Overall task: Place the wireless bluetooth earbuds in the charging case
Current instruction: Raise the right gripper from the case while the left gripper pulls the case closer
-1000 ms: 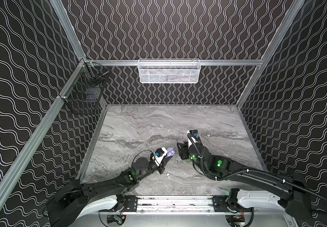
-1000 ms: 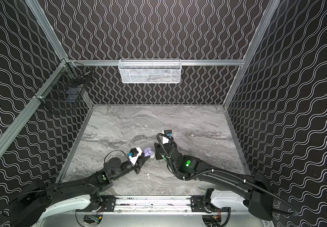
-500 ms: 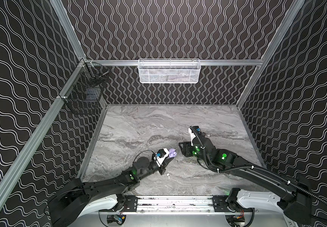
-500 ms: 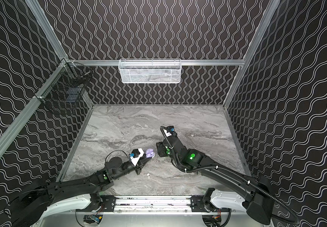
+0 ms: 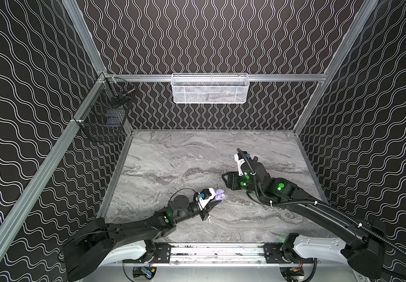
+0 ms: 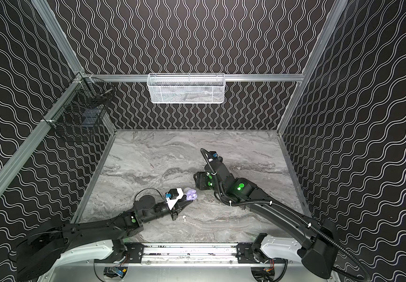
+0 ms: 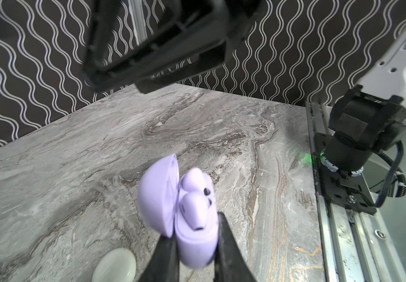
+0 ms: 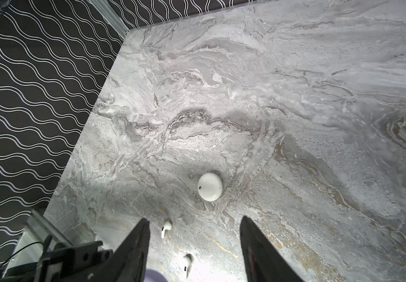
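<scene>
My left gripper (image 7: 195,227) is shut on the base of a lavender charging case (image 7: 192,244), held well above the table in both top views (image 5: 220,194) (image 6: 191,194). Its lid stands open and two lavender earbuds (image 7: 192,202) sit in it. My right gripper (image 8: 194,219) hangs open and empty a little right of and behind the case (image 5: 226,180) (image 6: 198,181). Two white earbuds (image 8: 165,228) (image 8: 186,266) (image 6: 184,218) lie loose on the table below it. One of them shows by the left arm (image 5: 209,219).
A closed round white case (image 8: 210,186) lies on the marble table (image 5: 197,151), also seen beside my left fingers (image 7: 114,266). A white mesh basket (image 5: 210,89) hangs on the back wall and a black wire basket (image 5: 104,114) on the left wall.
My right gripper has turned a little, almost in place, and its jaws have spread wider. The left gripper and the case have moved a little to the right and toward the front.
</scene>
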You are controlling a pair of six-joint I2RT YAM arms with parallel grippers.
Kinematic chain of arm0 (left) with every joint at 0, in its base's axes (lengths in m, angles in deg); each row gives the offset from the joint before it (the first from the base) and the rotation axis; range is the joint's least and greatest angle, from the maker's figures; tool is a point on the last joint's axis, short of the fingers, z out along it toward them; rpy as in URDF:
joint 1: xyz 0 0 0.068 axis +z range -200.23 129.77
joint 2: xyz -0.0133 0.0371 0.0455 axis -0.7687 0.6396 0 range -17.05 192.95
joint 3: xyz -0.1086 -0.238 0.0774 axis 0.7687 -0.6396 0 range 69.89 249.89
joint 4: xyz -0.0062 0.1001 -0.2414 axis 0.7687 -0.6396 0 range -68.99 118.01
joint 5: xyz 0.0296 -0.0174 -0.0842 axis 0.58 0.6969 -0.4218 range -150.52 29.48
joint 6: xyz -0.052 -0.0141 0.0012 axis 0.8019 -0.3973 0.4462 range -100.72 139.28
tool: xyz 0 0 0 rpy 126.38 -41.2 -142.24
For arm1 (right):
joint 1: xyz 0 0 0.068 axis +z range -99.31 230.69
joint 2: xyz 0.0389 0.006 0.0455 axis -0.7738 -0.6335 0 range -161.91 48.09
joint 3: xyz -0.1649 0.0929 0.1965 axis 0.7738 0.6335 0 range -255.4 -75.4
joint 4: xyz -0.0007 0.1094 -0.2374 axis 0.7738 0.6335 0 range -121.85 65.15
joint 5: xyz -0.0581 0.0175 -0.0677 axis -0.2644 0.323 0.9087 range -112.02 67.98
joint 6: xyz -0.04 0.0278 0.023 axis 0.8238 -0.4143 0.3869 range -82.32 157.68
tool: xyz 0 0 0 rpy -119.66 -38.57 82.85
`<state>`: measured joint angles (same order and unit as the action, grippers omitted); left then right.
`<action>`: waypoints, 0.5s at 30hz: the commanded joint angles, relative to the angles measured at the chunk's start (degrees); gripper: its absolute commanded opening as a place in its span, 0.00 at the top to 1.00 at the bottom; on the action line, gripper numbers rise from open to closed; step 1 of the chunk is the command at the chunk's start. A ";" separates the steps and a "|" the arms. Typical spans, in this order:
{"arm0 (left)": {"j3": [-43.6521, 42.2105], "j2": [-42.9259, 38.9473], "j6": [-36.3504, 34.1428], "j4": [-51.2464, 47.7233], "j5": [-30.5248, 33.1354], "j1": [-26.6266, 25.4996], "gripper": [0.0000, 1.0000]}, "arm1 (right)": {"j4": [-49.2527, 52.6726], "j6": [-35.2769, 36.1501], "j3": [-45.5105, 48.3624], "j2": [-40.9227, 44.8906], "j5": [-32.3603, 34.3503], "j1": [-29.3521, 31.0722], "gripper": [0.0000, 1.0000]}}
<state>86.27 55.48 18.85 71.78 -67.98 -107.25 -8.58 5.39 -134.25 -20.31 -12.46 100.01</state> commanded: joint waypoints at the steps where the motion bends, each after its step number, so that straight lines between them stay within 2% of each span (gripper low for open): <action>1: 1.16 0.39 -3.41 0.01 1.68 -1.99 1.00 | 1.69 0.14 -0.95 -0.71 -2.52 -0.60 0.38; 8: 3.05 1.63 -8.36 -2.97 6.94 -7.48 1.00 | 2.74 0.13 -1.78 -2.41 -4.52 -1.24 0.37; 15: 3.92 2.52 -11.08 -4.07 10.20 -10.19 1.00 | 2.62 0.30 -1.00 -2.61 -6.19 -1.34 0.37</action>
<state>89.57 57.71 10.04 67.23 -59.83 -116.87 -5.94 5.43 -135.40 -22.83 -17.20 98.64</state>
